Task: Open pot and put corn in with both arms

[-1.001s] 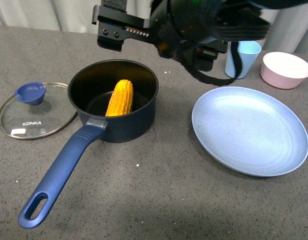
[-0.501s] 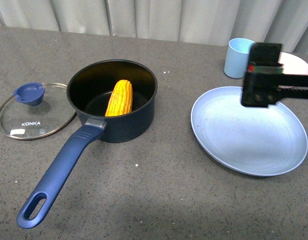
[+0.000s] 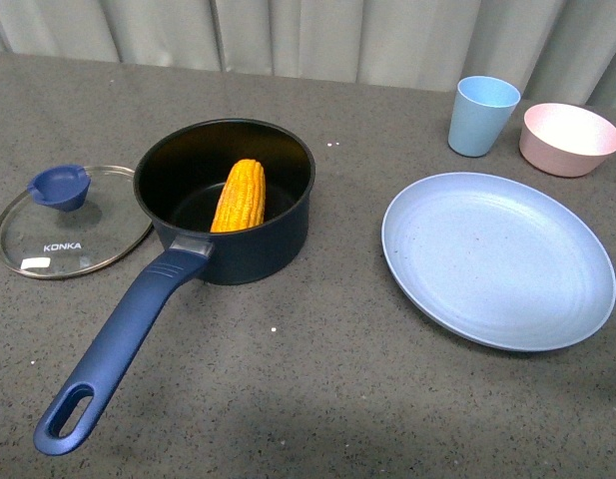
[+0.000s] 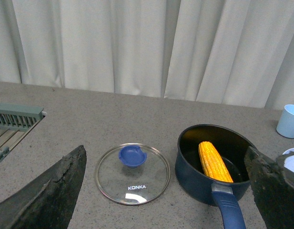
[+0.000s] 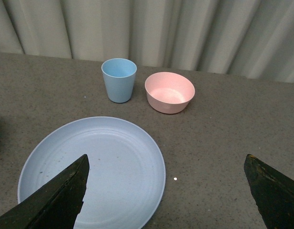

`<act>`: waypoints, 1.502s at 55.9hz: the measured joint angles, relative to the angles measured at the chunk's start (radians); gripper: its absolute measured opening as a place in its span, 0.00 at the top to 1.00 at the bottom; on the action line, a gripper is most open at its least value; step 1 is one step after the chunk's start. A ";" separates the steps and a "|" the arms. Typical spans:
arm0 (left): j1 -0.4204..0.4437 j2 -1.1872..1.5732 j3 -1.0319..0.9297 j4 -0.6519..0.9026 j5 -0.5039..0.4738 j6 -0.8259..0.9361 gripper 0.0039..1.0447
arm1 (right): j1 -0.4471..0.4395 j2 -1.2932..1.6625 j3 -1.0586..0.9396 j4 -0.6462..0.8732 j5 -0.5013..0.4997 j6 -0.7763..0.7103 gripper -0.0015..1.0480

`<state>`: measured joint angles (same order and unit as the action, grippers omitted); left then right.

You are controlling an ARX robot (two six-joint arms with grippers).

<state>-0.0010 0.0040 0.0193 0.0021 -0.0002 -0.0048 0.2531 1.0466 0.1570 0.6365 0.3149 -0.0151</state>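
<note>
Both pincers stand wide open and empty. In the left wrist view the left gripper (image 4: 166,195) shows its two dark fingers (image 4: 46,200) spread to either side of the frame, holding nothing; in the right wrist view the right gripper (image 5: 166,195) is spread the same way, with nothing between its jaws. Neither arm appears in the front view, so both hang back, well apart from the pot.

Taking the pot (image 3: 228,200) as landmark: it lies ahead of the left gripper and a little toward the right arm's side, while from the right gripper it is almost out of frame. The left arm is the nearer one by my reading.

The corn (image 3: 240,196) lies inside the pot, leaning on the inner wall, its long axis running from the handle side up toward the far rim. The pot's long blue handle (image 3: 118,344) points back toward the robot and to its left. The glass lid (image 3: 73,222) with the blue knob lies flat on the table, touching or just beside the pot on its left side.

Right of the pot, well apart, sits the pale blue plate (image 3: 499,259), bare; beyond it stand the blue cup (image 3: 482,116) and the pink bowl (image 3: 570,138).

Judging from this, the lid is off and the corn is in, so the task looks done.
</note>
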 joint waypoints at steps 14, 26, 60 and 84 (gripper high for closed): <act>0.000 0.000 0.000 0.000 0.000 0.000 0.06 | -0.089 -0.113 -0.108 0.238 -0.156 0.004 0.52; 0.000 0.000 0.000 0.000 0.000 0.000 0.06 | -0.142 -0.286 -0.142 0.091 -0.206 0.004 0.87; 0.000 0.000 0.000 0.000 0.000 0.000 0.06 | -0.251 -0.711 -0.151 -0.299 -0.313 0.008 0.99; 0.000 0.000 0.000 0.000 0.000 0.000 0.06 | -0.251 -0.851 -0.151 -0.438 -0.314 0.008 0.99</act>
<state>-0.0010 0.0040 0.0193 0.0021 -0.0002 -0.0048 0.0025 0.1955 0.0055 0.1989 0.0013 -0.0067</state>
